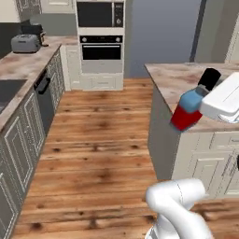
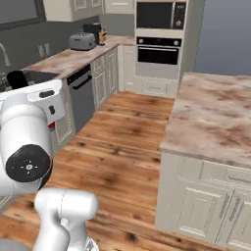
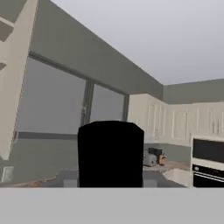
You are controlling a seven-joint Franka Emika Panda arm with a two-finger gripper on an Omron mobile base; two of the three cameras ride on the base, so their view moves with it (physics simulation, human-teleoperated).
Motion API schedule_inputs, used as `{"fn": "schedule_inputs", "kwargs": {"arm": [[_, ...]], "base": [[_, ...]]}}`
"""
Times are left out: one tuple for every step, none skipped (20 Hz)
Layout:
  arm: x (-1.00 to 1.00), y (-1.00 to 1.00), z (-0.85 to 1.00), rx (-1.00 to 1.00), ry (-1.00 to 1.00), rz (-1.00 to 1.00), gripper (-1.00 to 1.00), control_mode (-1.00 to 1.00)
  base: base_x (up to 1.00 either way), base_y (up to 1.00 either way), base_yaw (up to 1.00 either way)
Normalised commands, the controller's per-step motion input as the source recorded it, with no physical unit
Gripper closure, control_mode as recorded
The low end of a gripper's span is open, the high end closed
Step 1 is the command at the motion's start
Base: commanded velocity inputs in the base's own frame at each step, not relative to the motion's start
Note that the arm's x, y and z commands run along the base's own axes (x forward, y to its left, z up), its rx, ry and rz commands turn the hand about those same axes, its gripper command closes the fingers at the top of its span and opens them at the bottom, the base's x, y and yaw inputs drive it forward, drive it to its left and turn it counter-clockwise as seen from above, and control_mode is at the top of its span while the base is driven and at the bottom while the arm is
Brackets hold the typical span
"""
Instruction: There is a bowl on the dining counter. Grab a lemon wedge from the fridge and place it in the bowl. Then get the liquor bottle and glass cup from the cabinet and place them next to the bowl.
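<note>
While the tool (image 1: 205,100) grips the liquor bottle (image 1: 189,109), tilted with its black cap up, it holds it over the floor, short of the dining counter (image 1: 175,79). The carrying step seems underway; next, it likely needs setting down beside the bowl.

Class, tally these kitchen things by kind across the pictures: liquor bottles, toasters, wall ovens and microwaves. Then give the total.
liquor bottle: 1
toaster: 1
wall oven: 1
microwave: 1
Total: 4
</note>
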Motion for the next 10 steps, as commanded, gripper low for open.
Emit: {"fn": "schedule_inputs", "kwargs": {"arm": [[0.00, 0.00, 0.00, 0.00, 0.00, 0.00, 1.00, 1.00], [0.00, 0.00, 0.00, 0.00, 0.00, 0.00, 1.00, 1.00], [0.00, 0.00, 0.00, 0.00, 0.00, 0.00, 1.00, 1.00], [0.00, 0.00, 0.00, 0.00, 0.00, 0.00, 1.00, 1.00], [0.00, 0.00, 0.00, 0.00, 0.00, 0.00, 1.00, 1.00], [0.00, 0.00, 0.00, 0.00, 0.00, 0.00, 1.00, 1.00], [0.00, 0.00, 0.00, 0.00, 0.00, 0.00, 1.00, 1.00], [0.00, 0.00, 0.00, 0.00, 0.00, 0.00, 1.00, 1.00], [0.00, 0.00, 0.00, 0.00, 0.00, 0.00, 1.00, 1.00], [0.00, 0.00, 0.00, 0.00, 0.00, 0.00, 1.00, 1.00]], "base": [[0.48, 0.21, -0.84], [0.63, 0.29, -0.77], [0.74, 0.37, -0.70], [0.80, 0.39, -0.67], [0.83, 0.42, -0.66], [0.85, 0.48, -0.65], [0.87, 0.57, -0.63], [0.88, 0.64, -0.62], [0.90, 0.67, -0.61], [0.91, 0.70, -0.60]]}}
